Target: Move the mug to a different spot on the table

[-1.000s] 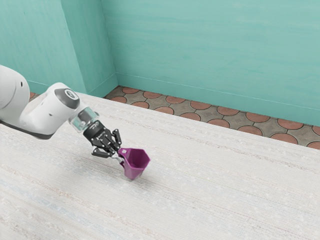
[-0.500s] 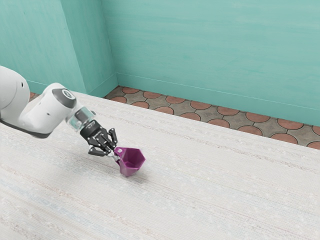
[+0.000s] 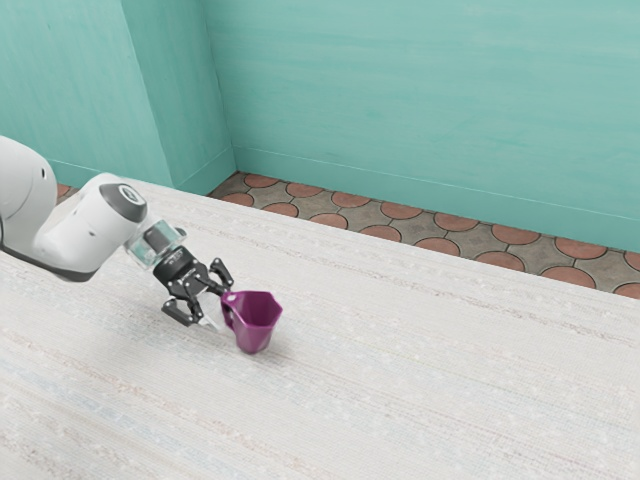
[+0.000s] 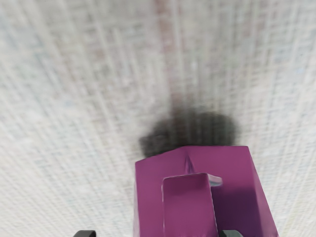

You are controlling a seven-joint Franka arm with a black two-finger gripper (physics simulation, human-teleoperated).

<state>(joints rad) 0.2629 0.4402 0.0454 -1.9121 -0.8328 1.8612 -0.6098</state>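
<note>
Exterior view first: the purple mug (image 3: 255, 322) stands upright on the pale table (image 3: 450, 380), mouth up, toward the exterior view's left and well in from the table edges I can see. Its base looks flat on the surface with the shadow tight under it, so I take it the table carries its weight, not the arm.

The handle (image 3: 228, 312) points back at the robot. That explains why the gripper (image 3: 213, 305) comes at it low and from that side: the handle is the one narrow part two fingers can straddle, the faceted body being much wider.

Wrist view agrees. The handle (image 4: 190, 207) sits square under the hand, and the two black fingertips (image 4: 84, 233) stand far apart, one to each side of it, with one plainly clear of it. So the hand is released, bracketing the handle without pinching it. A dark shadow (image 4: 190, 131) lies on the table just beyond the mug.

The white arm (image 3: 70, 225) slants down from the exterior view's left, so the hand sits low beside the mug. Beyond the table run the tiled floor (image 3: 450, 235) and the teal wall (image 3: 420, 90), well apart from all this. Whether this is the mug's new spot I can't judge.
</note>
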